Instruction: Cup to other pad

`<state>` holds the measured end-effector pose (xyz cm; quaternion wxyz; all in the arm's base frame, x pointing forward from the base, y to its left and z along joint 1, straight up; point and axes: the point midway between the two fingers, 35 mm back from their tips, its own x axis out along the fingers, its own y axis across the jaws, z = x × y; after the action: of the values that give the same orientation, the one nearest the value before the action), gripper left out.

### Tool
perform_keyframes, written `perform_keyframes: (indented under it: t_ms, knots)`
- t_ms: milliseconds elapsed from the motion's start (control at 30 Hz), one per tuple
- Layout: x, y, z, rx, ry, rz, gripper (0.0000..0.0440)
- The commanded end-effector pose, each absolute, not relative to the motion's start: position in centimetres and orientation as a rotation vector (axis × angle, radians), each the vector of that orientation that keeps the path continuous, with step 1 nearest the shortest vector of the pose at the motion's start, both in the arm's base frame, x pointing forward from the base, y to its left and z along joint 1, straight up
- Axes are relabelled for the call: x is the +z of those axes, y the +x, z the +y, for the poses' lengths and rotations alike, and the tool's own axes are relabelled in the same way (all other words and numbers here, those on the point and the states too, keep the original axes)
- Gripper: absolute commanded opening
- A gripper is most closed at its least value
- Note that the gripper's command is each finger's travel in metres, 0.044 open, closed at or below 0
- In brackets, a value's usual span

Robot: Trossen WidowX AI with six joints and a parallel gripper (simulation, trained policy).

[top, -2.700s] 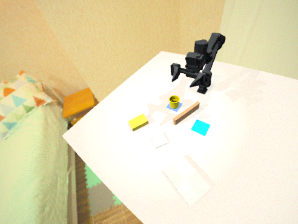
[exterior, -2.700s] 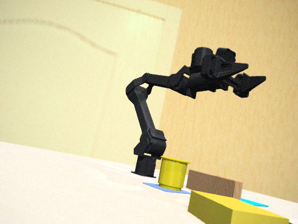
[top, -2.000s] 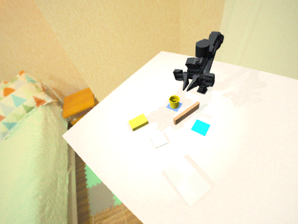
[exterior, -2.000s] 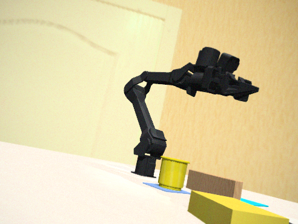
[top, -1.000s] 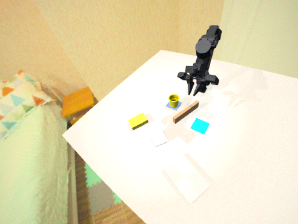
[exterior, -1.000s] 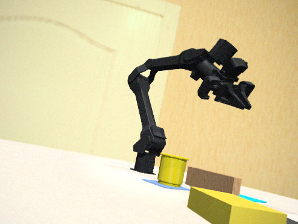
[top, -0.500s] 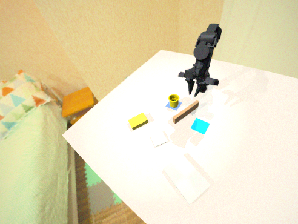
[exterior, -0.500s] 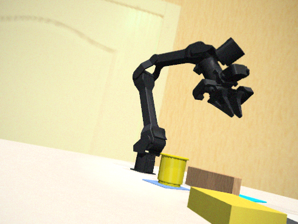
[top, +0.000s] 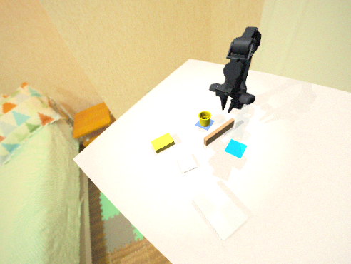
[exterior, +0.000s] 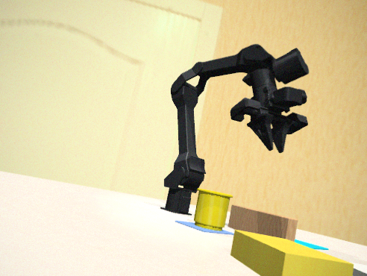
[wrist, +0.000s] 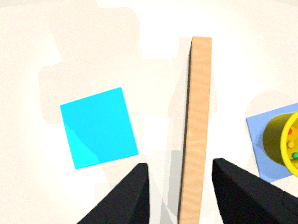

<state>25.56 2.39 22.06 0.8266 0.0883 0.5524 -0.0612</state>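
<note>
Above the desk [top: 285, 171] [exterior: 93, 231], between its far corner and the wooden bar [top: 219, 133] [exterior: 262, 221] [wrist: 198, 115], I have the claw [top: 225, 111] [exterior: 275, 151] [wrist: 180, 170] pointing down, fingers partly open, gripping nothing. The yellow cup [top: 205, 119] [exterior: 212, 209] [wrist: 275, 140] stands upright on the blue pad [top: 208, 128] [exterior: 209, 230] [wrist: 260, 157], marbles inside; the cyan pad [top: 235, 148] [exterior: 312, 245] [wrist: 99, 128] lies beside the bar.

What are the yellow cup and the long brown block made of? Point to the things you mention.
The yellow cup [top: 204, 120] [exterior: 212, 210] [wrist: 275, 140] looks like shiny plastic, because it is bright and one smooth color, though it might be painted metal. The long brown block [top: 219, 133] [exterior: 262, 222] [wrist: 198, 110] looks like plain wood, because you can see grain lines on it.
</note>
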Motion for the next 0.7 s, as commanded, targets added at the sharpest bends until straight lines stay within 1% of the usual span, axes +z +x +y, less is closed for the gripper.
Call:
perform_keyframes:
  t_ms: [0,367,667]
  knots:
    - [21.5,25.2,1.9,-0.147,0.160,1.247,0.0134]
    - [20.3,24.4,0.4,-0.175,0.115,1.401,0.0156]
    - [19.4,24.1,-0.8,-0.200,0.100,1.503,0.0165]
